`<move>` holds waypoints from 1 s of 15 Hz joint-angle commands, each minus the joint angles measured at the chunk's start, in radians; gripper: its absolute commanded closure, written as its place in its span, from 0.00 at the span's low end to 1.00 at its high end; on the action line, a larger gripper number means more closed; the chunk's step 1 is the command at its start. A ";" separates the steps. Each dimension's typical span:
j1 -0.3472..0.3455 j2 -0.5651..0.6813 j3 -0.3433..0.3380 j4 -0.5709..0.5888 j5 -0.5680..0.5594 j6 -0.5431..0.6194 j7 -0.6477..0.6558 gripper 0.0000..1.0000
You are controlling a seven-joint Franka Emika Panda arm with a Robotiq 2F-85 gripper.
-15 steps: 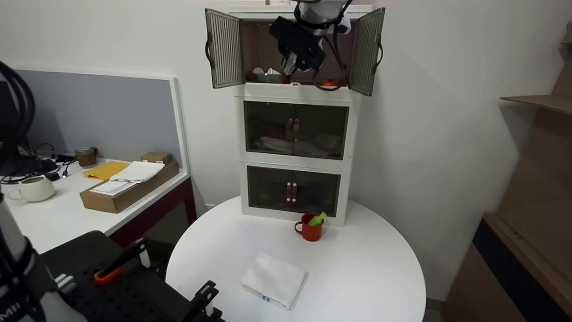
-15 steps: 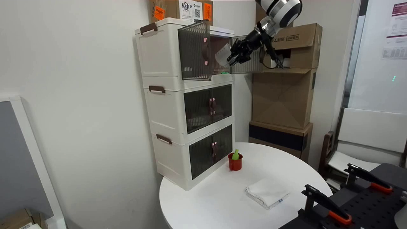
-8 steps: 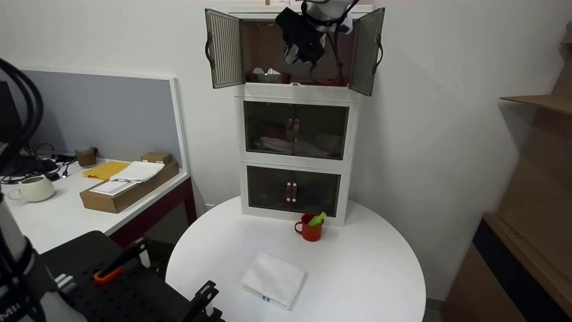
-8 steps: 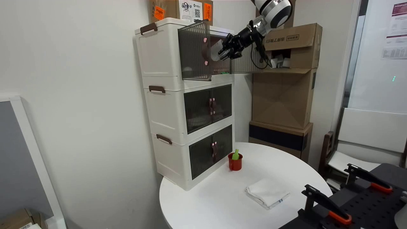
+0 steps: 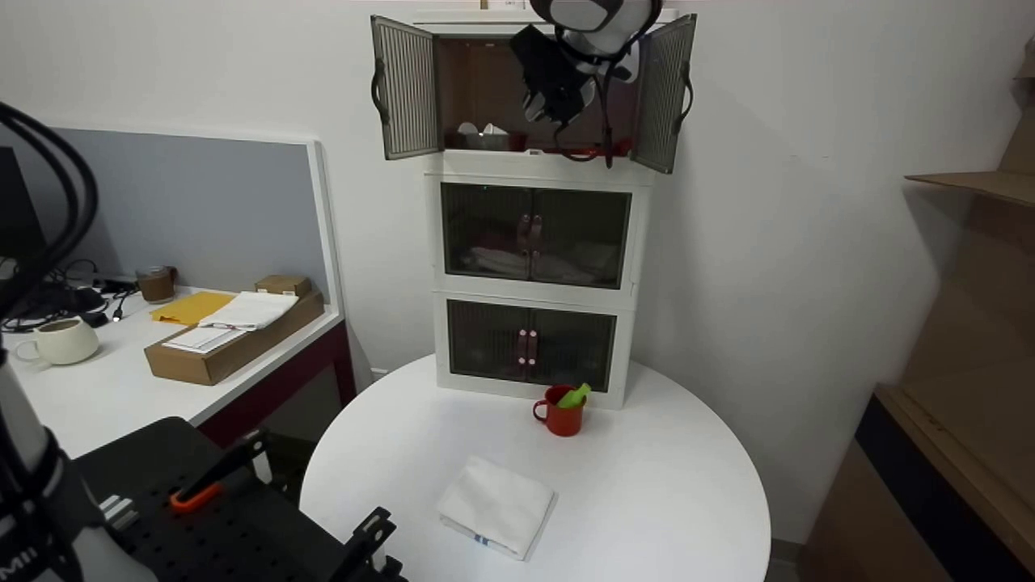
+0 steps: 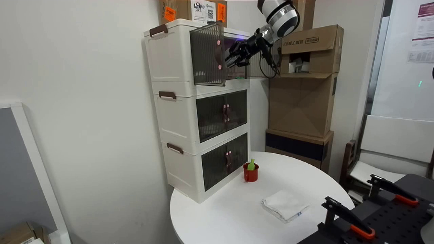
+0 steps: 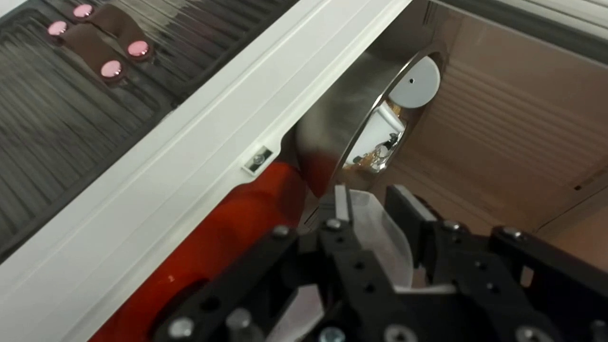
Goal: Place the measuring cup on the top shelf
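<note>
The measuring cup [image 7: 382, 237] is clear and whitish, and shows between and behind the fingers in the wrist view. My gripper [image 7: 373, 202] is shut on it, the fingers some way apart with part of the cup between them; the exact contact is hidden. In an exterior view the gripper [image 6: 230, 61] is tilted down at the opening of the top shelf [image 6: 238, 72], and the cup is mostly hidden by the door. In an exterior view the gripper [image 5: 540, 107] is in front of the brown interior of the top shelf [image 5: 477, 89], above its floor.
Both doors stand open, a left door [image 5: 404, 89] and a right door [image 5: 665, 93]. A metal bowl [image 7: 332, 118] with white items stands inside, beside a red object [image 7: 237, 223] at the front lip [image 7: 190, 175]. Below, a red mug [image 5: 563, 416] and a white cloth [image 5: 497, 505] lie on the table.
My gripper has moved with the cup toward and into the top shelf opening, rising slightly at first. The cup now shows less beside the open door. Doors and table objects are unchanged.
</note>
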 commanded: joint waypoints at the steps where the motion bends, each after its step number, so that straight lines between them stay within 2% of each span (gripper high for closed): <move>1: 0.018 0.079 0.003 0.114 -0.034 0.013 0.094 0.94; 10: 0.063 0.176 0.032 0.220 -0.235 0.100 0.228 0.94; 15: 0.061 0.195 0.051 0.248 -0.347 0.084 0.268 0.94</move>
